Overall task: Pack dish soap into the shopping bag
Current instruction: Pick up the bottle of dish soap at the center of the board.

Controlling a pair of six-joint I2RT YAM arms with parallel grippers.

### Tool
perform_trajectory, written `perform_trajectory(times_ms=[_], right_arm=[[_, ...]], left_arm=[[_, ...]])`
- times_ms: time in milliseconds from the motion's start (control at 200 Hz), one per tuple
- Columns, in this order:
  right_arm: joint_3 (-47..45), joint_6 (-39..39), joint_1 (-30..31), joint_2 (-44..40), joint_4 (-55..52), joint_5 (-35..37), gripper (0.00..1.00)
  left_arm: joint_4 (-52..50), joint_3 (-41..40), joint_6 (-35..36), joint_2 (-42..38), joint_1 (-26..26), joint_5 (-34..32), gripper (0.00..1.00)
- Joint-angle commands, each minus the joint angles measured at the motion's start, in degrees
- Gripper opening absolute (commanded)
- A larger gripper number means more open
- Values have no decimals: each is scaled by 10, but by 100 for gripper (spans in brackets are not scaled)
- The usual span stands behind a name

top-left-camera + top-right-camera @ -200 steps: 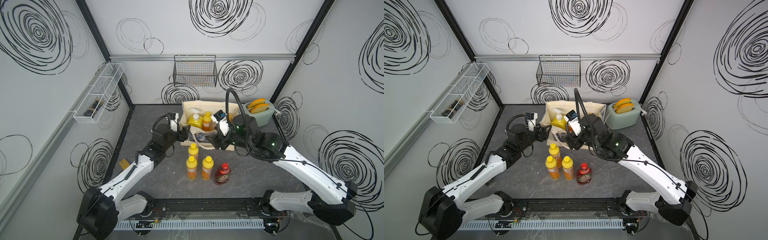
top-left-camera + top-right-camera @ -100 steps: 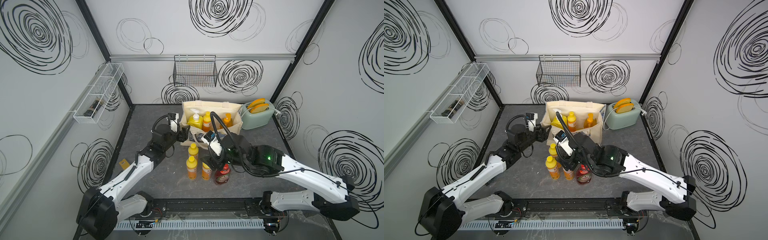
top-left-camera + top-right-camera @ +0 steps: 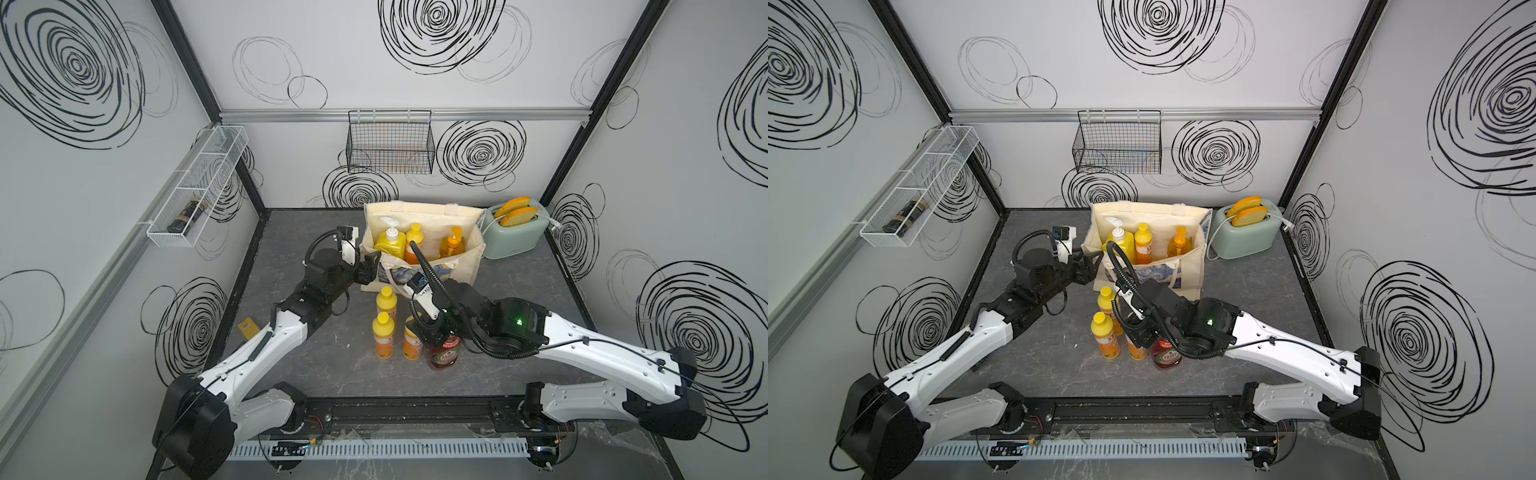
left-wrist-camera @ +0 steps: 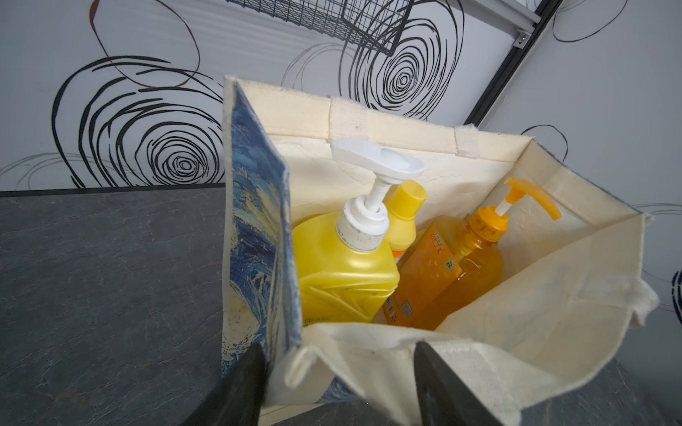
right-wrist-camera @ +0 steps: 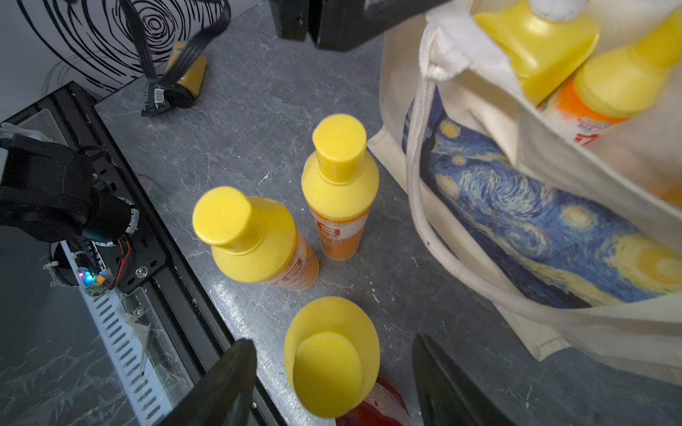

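The shopping bag [image 3: 461, 266] stands open at the back, print side forward. Inside it stand a yellow white-pump bottle [image 4: 343, 265], a small yellow bottle [image 4: 404, 217] and an orange pump bottle [image 4: 461, 265]. My left gripper [image 4: 343, 372] is open astride the bag's near-left corner, with folded canvas between its fingers. On the table stand three small yellow bottles [image 3: 385, 301] [image 3: 383, 336] [image 3: 412, 343] and the red Fairy bottle [image 3: 444, 353]. My right gripper [image 5: 332, 376] hangs open over the front small yellow bottle [image 5: 332, 354], with a gap on each side.
A mint toaster [image 3: 515, 232] with two slices stands right of the bag. A black wire basket [image 3: 390, 143] hangs on the back wall and a white wire shelf [image 3: 195, 187] on the left wall. A yellow tag [image 3: 248, 328] lies near the left arm. The bag's loop handle [image 5: 420, 206] hangs down its front.
My right gripper has swung from the bag's mouth forward and down to the bottles on the table. The left arm has stayed at the bag's corner.
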Motion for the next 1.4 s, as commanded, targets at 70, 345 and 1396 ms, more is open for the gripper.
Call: perform_trajectory(times_ms=[70,345,1396], right_arm=[[-31,22,-2,-10,20,-10,65],[-53,25,-11,-18,59,-12,55],[-41,16,-18,-23,55,-13,19]], left_arm=[[26,0,7,-6,-9,12,66],[26,1,8,-4,-11,11,66],[24,3,11,-1,-12,11,65]])
